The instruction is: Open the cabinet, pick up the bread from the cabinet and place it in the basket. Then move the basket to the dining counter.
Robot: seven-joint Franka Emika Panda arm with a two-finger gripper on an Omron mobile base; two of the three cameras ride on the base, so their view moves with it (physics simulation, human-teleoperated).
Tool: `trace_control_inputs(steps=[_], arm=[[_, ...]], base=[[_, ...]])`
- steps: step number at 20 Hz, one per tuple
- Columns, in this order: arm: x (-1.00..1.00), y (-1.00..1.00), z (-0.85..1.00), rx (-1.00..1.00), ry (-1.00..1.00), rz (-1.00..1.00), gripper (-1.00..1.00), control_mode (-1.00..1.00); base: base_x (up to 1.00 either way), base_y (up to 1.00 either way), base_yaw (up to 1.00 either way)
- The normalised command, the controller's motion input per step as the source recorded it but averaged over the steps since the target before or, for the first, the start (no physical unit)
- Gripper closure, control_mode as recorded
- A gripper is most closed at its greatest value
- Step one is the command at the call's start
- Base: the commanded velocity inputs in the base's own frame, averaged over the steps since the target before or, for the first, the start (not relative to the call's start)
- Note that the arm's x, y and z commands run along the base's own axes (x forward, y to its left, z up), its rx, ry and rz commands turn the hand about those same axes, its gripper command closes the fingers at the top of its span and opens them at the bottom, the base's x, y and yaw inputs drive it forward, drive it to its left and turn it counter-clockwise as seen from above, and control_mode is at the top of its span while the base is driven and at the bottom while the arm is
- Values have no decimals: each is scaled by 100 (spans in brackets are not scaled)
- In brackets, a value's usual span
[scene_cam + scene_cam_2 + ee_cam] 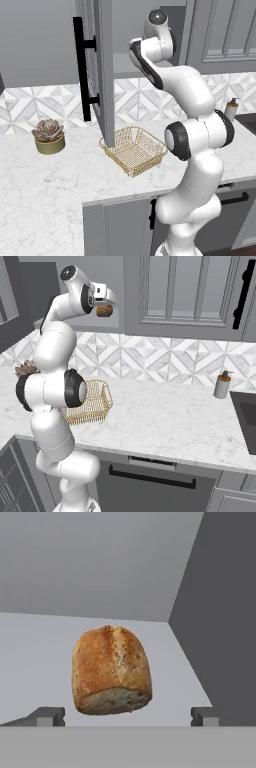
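Note:
The grey cabinet's glass door [103, 75] stands swung open, its black bar handle [80, 67] facing left. Inside, the golden-brown bread [111, 669] rests on the grey shelf, close in front of my gripper [126, 717]. The gripper is open, with one fingertip on each side of the roll and touching nothing. From the right base view, the gripper [107, 304] reaches into the cabinet at the bread [104, 311]. The gold wire basket [134, 149] sits empty on the marble worktop below the open door, partly behind my arm in the right base view [95, 401]. The dining counter is out of view.
A potted succulent [49, 136] stands left of the basket. A soap dispenser [221, 385] and a dark sink [245, 416] are at the right end of the worktop. Closed wall cabinets [185, 291] hang to the right.

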Motion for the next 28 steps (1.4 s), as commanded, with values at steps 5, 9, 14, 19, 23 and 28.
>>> trace_control_inputs(steps=[5,9,14,19,23,28], arm=[[37,-6,-12,0,0,-1,-100,-100],[32,17,-3,0,0,0,-100,-100],[30,6,0,0,0,0,-100,-100],[19,0,-11,0,0,0,-100,-100],[3,0,-33,0,1,0,-100,-100],[0,0,-37,0,0,0,-100,-100]], base=[[0,0,0],[0,0,0],[0,0,0],[0,0,0],[0,0,0],[0,0,0]])
